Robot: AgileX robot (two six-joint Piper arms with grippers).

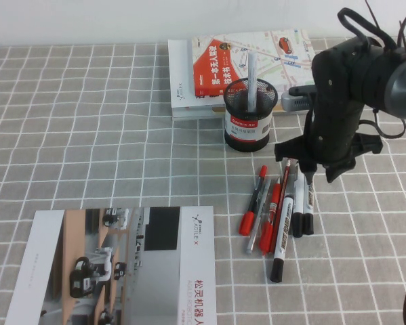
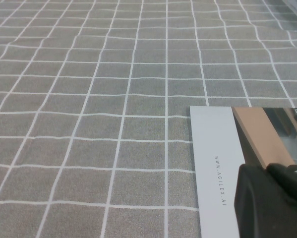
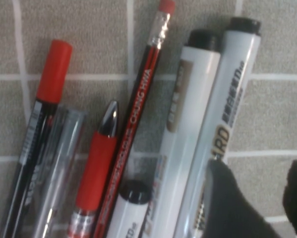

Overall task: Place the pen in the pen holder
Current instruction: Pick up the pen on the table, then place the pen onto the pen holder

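The pen [image 1: 310,203] is the outermost slim white marker with dark print, lying at the right of a row of pens on the checked cloth; it also shows in the right wrist view [image 3: 232,94]. The black mesh pen holder [image 1: 250,116] stands behind the row with a grey pen upright in it. My right gripper [image 1: 310,176] hangs low over the far end of the markers, open and empty [image 3: 265,208]. One finger [image 3: 227,203] lies over the pen's barrel, and the other is over bare cloth beside it. My left gripper [image 2: 272,203] is out of the high view, well above a brochure.
Beside the pen lie a plainer slim marker [image 3: 185,104], a red pencil [image 3: 138,114], a fat white marker [image 1: 280,237], a red pen [image 3: 96,163], a clear pen and a red-capped pen [image 1: 252,203]. Stacked books [image 1: 236,61] lie behind the holder. A brochure [image 1: 114,264] lies front left.
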